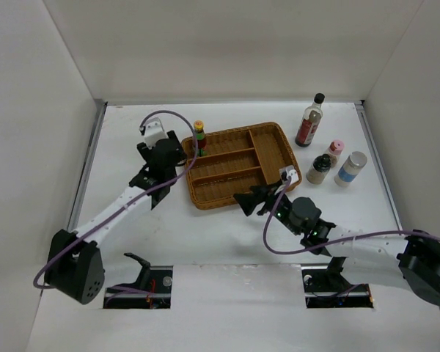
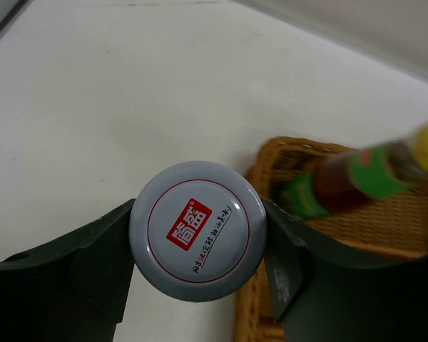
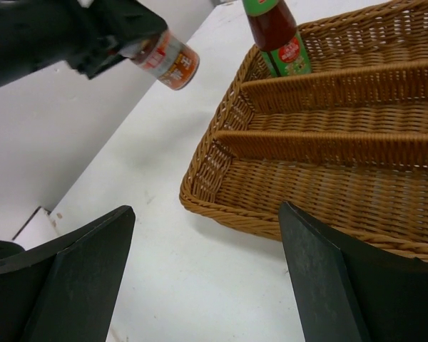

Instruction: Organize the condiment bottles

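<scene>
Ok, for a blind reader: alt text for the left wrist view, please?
The left gripper is shut on a grey-capped jar, seen from above its red-logo lid. Behind, a blurred green bottle with a yellow cap sits at the corner of a wicker tray on the white table.

The grey-capped bottle (image 2: 197,229) is showing on its lid a red square logo with white characters, above a curved line of tiny black Chinese script. The green bottle (image 3: 278,35) is wearing an illegible red badge.

The green bottle (image 2: 357,178) is blurred, clipped by the frame edge.
</scene>
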You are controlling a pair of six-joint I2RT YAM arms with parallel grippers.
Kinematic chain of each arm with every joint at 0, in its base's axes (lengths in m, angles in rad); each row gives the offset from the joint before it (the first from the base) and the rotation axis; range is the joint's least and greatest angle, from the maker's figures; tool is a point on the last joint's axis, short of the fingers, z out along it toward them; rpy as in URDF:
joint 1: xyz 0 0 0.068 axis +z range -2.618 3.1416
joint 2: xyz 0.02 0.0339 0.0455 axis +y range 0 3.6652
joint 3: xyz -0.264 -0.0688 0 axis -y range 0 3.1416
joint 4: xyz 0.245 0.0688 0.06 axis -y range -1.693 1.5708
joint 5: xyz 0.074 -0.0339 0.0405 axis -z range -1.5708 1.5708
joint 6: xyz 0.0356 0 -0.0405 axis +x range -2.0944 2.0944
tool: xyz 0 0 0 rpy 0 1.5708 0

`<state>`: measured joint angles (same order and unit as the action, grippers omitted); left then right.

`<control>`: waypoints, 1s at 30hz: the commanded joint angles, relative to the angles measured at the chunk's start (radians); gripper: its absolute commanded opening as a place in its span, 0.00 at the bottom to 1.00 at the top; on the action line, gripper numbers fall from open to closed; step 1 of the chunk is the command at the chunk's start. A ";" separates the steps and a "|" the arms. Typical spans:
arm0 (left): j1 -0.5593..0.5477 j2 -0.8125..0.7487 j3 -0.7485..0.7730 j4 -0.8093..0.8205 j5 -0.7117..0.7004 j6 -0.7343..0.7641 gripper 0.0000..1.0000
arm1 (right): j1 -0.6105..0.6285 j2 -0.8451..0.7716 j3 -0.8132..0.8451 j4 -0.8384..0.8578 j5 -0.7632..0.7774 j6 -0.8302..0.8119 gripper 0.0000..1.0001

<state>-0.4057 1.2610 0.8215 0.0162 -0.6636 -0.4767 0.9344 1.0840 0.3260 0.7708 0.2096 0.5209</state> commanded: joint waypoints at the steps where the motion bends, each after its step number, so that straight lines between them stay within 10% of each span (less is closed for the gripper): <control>1: -0.099 -0.097 -0.005 0.084 -0.065 -0.016 0.39 | -0.019 -0.021 -0.011 0.050 0.013 0.021 0.88; 30: -0.278 0.322 0.117 0.205 0.018 -0.016 0.47 | -0.046 -0.055 -0.025 0.039 0.013 0.021 0.88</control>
<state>-0.6796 1.6016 0.9115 0.0933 -0.6334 -0.4808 0.8959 1.0470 0.3061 0.7692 0.2096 0.5320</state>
